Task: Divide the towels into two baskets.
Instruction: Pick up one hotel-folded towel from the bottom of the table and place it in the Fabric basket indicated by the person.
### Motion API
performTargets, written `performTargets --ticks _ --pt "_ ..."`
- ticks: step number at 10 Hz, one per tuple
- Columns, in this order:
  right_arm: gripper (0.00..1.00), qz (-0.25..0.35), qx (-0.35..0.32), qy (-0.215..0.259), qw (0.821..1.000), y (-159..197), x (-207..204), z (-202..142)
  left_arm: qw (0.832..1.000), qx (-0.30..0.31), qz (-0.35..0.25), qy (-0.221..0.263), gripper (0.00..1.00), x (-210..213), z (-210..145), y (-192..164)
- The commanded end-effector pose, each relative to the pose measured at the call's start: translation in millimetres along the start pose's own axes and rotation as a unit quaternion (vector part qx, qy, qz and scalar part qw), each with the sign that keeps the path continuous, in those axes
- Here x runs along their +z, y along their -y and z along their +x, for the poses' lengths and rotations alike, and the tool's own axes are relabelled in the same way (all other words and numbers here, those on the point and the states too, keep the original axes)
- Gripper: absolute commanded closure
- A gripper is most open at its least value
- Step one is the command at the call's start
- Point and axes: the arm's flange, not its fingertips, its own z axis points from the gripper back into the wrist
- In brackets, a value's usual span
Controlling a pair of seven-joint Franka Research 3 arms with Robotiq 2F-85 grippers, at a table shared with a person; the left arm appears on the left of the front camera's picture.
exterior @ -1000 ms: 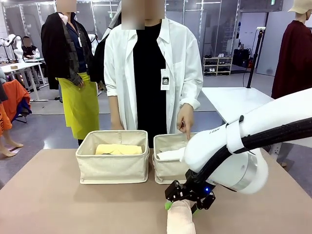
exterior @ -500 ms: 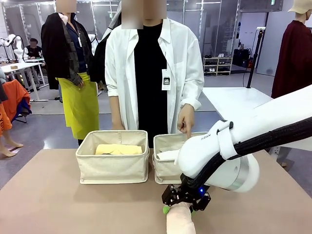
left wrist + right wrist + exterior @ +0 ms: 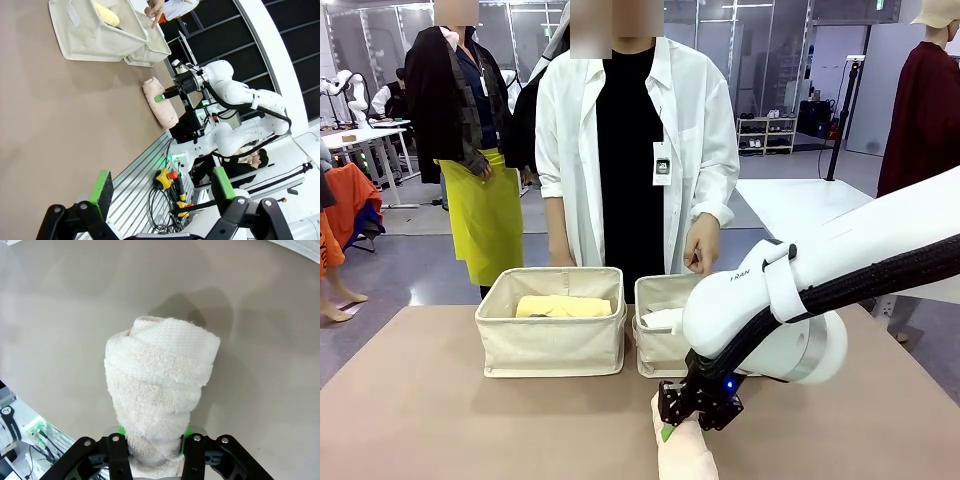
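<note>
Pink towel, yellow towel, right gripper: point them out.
pink towel (image 3: 160,390): right wrist view, middle of the roll.
yellow towel (image 3: 563,306): front view, top, in the left basket.
right gripper (image 3: 682,425): front view, between the fingertips, on the towel.

Right claw (image 3: 695,418): shifted left and slightly down in the lower centre of the frame over the past second, now closed around the pale pink towel (image 3: 682,452). Person's hand (image 3: 700,245): pointing finger withdrawn, curled.
</note>
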Motion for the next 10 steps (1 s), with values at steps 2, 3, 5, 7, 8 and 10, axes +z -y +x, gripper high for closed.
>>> performTargets --ticks 2,3,5,7,8,10 --pt "0.73 -0.02 0.009 -0.019 1.0 -8 25 -2 1.0 0.001 -0.001 0.003 0.0 -1 -3 6" --pt "0.73 -0.014 0.022 -0.021 0.999 -11 42 -4 1.0 0.001 -0.001 0.003 0.0 -1 -3 6" --pt "0.73 -0.053 0.125 -0.012 0.991 -24 89 -6 1.0 0.001 -0.001 0.003 0.0 -1 -3 6" --pt "0.73 -0.088 0.25 -0.032 0.964 -39 133 -1 1.0 0.001 -0.001 0.003 0.0 -1 -3 6" --pt "0.73 -0.098 0.308 -0.034 0.946 -47 151 1 1.0 0.001 -0.001 0.003 0.0 -1 -3 6" --pt "0.73 -0.119 0.458 -0.071 0.878 -55 184 2 1.0 0.001 -0.001 0.003 0.0 -1 -3 6"
